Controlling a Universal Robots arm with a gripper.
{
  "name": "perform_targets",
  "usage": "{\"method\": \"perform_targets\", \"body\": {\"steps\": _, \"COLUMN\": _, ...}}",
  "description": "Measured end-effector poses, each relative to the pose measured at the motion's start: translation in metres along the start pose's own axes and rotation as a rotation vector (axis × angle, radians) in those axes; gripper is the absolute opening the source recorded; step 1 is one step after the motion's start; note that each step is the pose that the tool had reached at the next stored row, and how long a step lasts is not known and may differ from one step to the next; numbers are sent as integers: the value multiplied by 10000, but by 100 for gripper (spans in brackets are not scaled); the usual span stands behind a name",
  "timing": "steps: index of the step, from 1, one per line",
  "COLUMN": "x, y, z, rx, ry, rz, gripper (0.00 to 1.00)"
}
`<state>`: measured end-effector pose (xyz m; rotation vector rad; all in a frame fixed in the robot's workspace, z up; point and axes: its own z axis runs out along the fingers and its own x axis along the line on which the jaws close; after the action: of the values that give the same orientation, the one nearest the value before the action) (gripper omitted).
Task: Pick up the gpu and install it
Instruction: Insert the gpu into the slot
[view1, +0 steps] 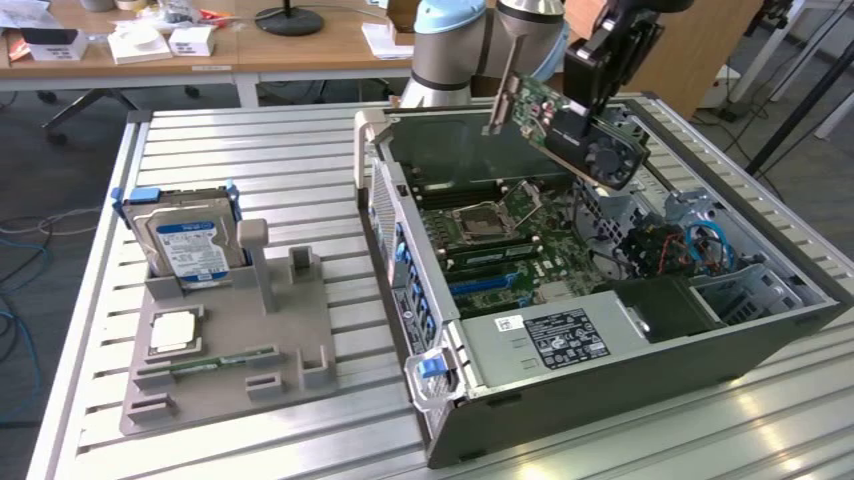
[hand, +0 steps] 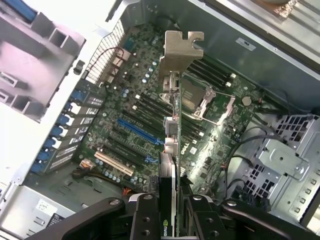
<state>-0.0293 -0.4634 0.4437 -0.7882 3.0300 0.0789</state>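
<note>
Robotics lab in office room. Slatted aluminium table (view1: 267, 150) carries open PC case (view1: 641, 390) and grey parts fixture (view1: 227, 330); robot arm base (view1: 447, 45) at 12 o'clock; wooden desk (view1: 307, 50) with boxes (view1: 140, 42) at 11 o'clock.

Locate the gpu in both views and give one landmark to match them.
Exterior view: the gpu is tilted in the gripper, above the open computer case, with its bracket toward the exterior view's left.
Wrist view: the gpu is seen edge-on in the middle of the picture, bracket at the far end, over the motherboard.
Shared landmark: the CPU socket.
</note>
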Motion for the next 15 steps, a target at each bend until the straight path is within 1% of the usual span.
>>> {"method": "perform_targets", "body": {"steps": 10, "x": 0, "y": 0, "z": 2, "rx": -25, "ry": 52, "rz": -1115, "gripper": 26}}
{"method": "perform_targets", "body": {"steps": 15, "x": 0, "y": 0, "z": 3, "rx": -39, "ry": 82, "rz": -1762, "gripper": 26}}
